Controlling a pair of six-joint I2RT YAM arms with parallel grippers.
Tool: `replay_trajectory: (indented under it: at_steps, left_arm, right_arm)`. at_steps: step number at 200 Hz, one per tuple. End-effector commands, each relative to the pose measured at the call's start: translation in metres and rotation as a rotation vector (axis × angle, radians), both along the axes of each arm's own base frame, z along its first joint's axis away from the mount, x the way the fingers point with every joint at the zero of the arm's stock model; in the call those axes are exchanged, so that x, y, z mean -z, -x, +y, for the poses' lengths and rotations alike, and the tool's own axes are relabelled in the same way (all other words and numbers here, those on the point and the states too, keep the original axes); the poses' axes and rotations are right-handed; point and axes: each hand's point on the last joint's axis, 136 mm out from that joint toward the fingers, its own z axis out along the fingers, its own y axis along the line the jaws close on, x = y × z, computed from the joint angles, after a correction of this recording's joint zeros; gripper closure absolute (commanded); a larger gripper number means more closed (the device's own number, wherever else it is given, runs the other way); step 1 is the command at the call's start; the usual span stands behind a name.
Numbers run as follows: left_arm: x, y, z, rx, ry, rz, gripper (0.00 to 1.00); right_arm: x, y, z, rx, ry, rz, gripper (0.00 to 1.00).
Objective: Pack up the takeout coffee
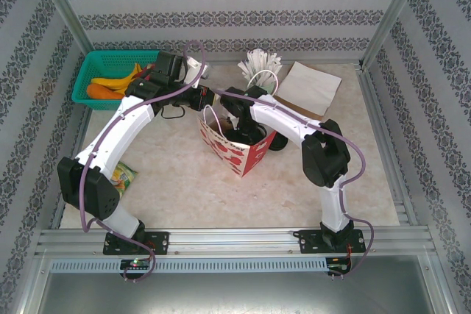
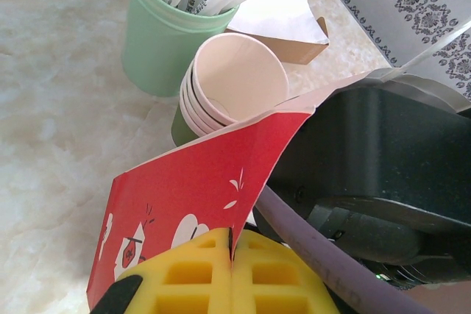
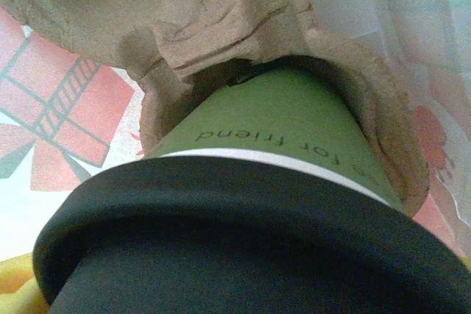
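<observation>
The takeout coffee, a green cup (image 3: 280, 119) with a black lid (image 3: 243, 240), stands in a well of the brown pulp tray (image 3: 169, 27) inside the red-and-white paper bag (image 1: 239, 156). My right gripper (image 1: 248, 134) reaches down into the bag and is open round the cup at its lid. A bit of one yellow finger (image 3: 13, 288) shows beside the lid; the rest is hidden. My left gripper (image 2: 234, 249) is shut on the bag's red upper edge (image 2: 213, 182), holding that side up.
Behind the bag are a stack of paper cups (image 2: 235, 82), a green cup of wrapped straws (image 2: 163, 42) and white napkins (image 1: 313, 86). A green basket (image 1: 88, 71) of fruit sits at the back left. A snack packet (image 1: 121, 178) lies by the left arm.
</observation>
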Motion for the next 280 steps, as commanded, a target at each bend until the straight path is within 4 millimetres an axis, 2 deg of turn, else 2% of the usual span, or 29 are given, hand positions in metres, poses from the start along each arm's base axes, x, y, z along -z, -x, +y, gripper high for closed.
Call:
replay_trajectory:
  at_steps: [1,131,134,138,144,194,248,280]
  left_arm:
    - [0.002,0.006,-0.006,0.045,0.007,0.003,1.0]
    - [0.008,0.003,-0.002,0.03,-0.007,0.016,1.0]
    - [0.007,0.003,-0.002,0.031,-0.006,0.015,1.0]
    - [0.008,0.003,-0.003,0.031,-0.007,0.015,1.0]
    - [0.008,0.003,-0.003,0.03,-0.006,0.017,1.0]
    - [0.01,0.002,-0.003,0.031,-0.009,0.022,1.0]
    - [0.011,0.001,-0.002,0.029,-0.017,0.023,1.0]
    - [0.012,0.001,-0.001,0.03,-0.018,0.024,1.0]
  right_arm:
    - [0.0,-0.015,-0.002,0.015,0.033,-0.059,0.16]
    - [-0.005,-0.008,-0.002,-0.001,0.026,-0.048,0.1]
    - [-0.005,-0.008,-0.002,-0.002,0.027,-0.048,0.09]
    - [-0.006,-0.008,-0.002,-0.001,0.026,-0.049,0.03]
    - [-0.006,-0.008,-0.002,-0.002,0.025,-0.051,0.02]
    - [-0.011,-0.009,-0.002,-0.002,0.023,-0.062,0.02]
    - [-0.029,-0.01,0.003,-0.008,-0.013,-0.102,0.04]
    - [-0.027,-0.007,-0.002,-0.02,0.016,-0.094,0.02]
